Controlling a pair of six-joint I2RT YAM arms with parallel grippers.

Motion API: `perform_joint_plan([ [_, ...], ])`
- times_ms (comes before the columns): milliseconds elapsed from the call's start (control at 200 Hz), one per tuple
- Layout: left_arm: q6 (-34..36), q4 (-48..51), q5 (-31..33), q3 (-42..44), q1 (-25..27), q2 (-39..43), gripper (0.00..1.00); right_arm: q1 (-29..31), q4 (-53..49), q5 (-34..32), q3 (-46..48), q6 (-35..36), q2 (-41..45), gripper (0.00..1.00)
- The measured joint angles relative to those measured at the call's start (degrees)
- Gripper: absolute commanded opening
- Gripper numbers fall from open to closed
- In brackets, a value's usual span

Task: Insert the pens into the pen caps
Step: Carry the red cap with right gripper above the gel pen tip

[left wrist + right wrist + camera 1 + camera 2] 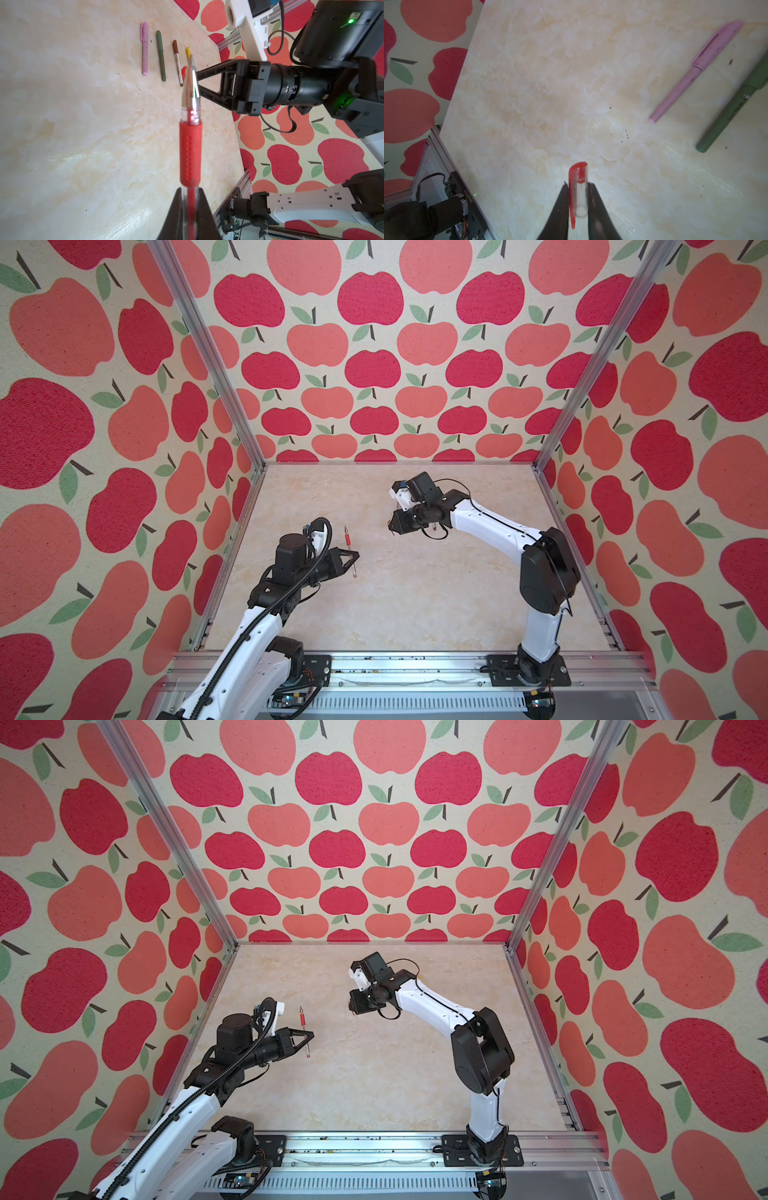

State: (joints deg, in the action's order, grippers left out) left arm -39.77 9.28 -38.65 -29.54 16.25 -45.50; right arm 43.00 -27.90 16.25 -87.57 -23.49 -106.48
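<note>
My left gripper is shut on the clear barrel of the red pen. The pen's silver tip is bare and points to the far side. My right gripper hovers to the right of that tip, apart from it. It is shut on a clear pen cap with a red clip. A pink pen, a dark green pen, a white-and-brown pen and a yellow-capped pen lie side by side on the table, caps on.
The marble-patterned table is walled by apple-print panels with aluminium posts at the far corners. Both arm bases sit on the front rail. The row of capped pens does not show in either top view.
</note>
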Motion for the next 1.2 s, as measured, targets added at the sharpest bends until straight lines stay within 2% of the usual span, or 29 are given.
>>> perform_joint_plan([
  [245, -2.3, -9.5, 0.2, 1.9, 7.9, -7.4, 0.00, -1.9, 8.6, 2.1, 5.2, -9.7, 6.4, 0.19],
  [445, -2.8, -15.7, 0.0, 1.9, 11.4, -13.3, 0.00, -1.9, 14.3, 2.1, 6.4, -15.1, 8.8, 0.19],
  [841, -2.8, -20.7, -0.2, -1.0, 13.7, -20.3, 0.00, -0.2, 18.5, 3.0, 6.8, -19.5, 8.9, 0.19],
  [1201, -3.0, -23.4, 0.3, -3.7, 13.7, -22.5, 0.00, 1.0, 20.2, 3.0, 9.4, -20.4, 8.9, 0.19],
])
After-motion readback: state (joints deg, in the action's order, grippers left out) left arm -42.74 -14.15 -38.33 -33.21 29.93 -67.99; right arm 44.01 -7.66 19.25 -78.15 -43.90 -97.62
